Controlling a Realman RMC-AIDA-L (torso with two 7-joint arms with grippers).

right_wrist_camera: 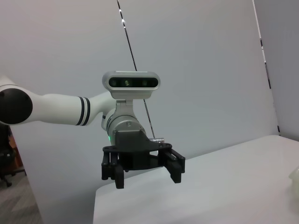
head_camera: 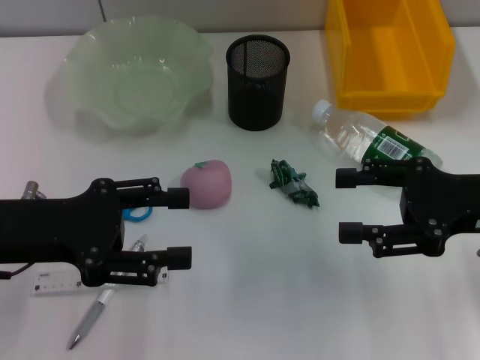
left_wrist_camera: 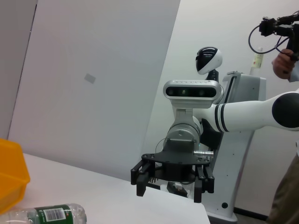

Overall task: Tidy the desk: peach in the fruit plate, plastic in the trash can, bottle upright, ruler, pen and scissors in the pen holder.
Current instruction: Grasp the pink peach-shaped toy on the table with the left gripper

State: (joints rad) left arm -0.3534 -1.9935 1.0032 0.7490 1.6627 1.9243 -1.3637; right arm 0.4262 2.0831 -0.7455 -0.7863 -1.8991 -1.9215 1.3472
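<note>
Peach (head_camera: 207, 184) lying loose on the counter (head_camera: 255, 300), just off the upper fingertip of the left claw (head_camera: 180, 228), not yet in the glass plate (head_camera: 129, 73) standing at the far left. Left claw wide open and empty, hanging level above the counter, likely lined up to take the peach first. Beneath that arm, partly hidden: pen (head_camera: 94, 313), ruler (head_camera: 52, 285) and a blue scissors handle (head_camera: 137, 214), hard to reach while the arm covers them. Green plastic (head_camera: 292, 182) crumpled mid-counter between the two claws, well apart from the yellow bin (head_camera: 388, 54) at the far right, presumably serving as the trash can. Bottle (head_camera: 373, 139) on its side, base end tucked under the right claw (head_camera: 347, 205); right claw also spread wide, holding nothing. Mesh holder (head_camera: 258, 82) upright between plate and bin, apparently empty. Nothing blocking the path from peach to plate.
</note>
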